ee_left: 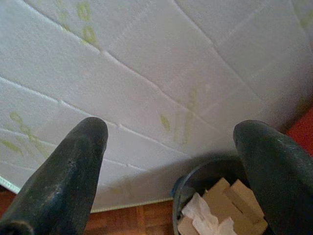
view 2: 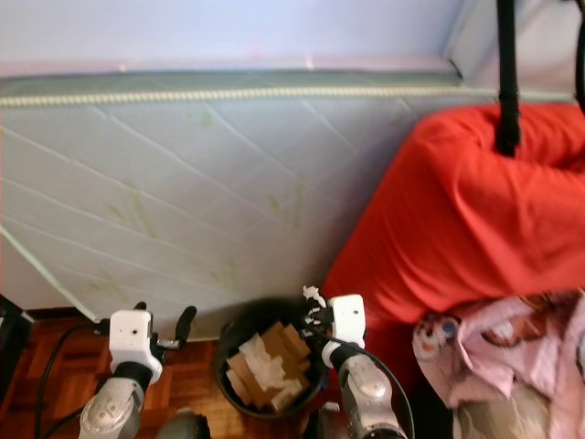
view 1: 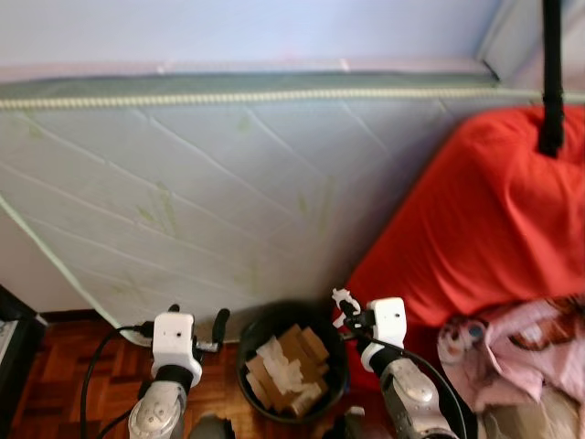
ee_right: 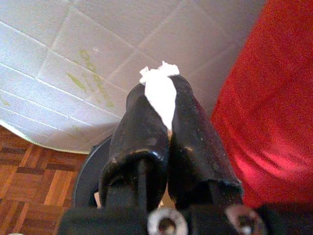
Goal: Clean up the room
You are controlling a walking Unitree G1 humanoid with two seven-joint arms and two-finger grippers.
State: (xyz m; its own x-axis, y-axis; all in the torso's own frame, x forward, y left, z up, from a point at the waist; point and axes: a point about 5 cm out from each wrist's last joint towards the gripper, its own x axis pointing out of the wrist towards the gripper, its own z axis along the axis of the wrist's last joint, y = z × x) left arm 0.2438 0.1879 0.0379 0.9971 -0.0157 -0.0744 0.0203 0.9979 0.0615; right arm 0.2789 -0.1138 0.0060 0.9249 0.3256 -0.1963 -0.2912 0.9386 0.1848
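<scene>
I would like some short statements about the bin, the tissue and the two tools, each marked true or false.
1. The right tool is shut on a white tissue. True.
2. The left tool is shut. False: its fingers stand wide apart.
3. The black bin holds cardboard pieces and paper. True.
4. The bin stands on the red cover. False: it stands on the wooden floor, before the mattress.

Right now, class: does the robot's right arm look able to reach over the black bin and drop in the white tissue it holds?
Probably yes. The right tool, shut on the white tissue, hangs at the rim of the black bin, and nothing lies between them. The bin's mouth is open, though partly filled with cardboard scraps.
</scene>
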